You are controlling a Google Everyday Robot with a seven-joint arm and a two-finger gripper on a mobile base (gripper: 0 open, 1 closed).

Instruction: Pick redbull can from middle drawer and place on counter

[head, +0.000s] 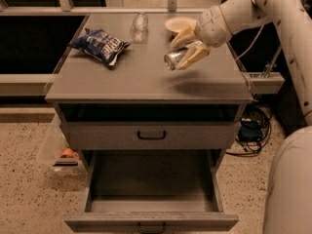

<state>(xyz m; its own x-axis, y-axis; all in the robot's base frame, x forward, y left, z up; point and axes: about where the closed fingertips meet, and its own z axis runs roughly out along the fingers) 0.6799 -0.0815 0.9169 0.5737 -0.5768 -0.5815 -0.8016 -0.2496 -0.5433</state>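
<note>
My gripper (178, 55) is opening around the redbull can (170, 60), a slim silver can held tilted on its side. It hangs a little above the right middle of the counter (122, 77) and casts a shadow on it. The arm comes in from the upper right. The middle drawer (151, 186) is pulled out below, and its dark floor shows nothing on it. The drawer above it (151, 135), with a black handle, is shut.
A blue-and-white snack bag (101, 45) lies on the counter's left. A clear plastic bottle (139, 23) and a shallow bowl (179, 24) stand at the back. Cables (251, 130) lie right of the cabinet and a clear bin (58, 152) sits on the left floor.
</note>
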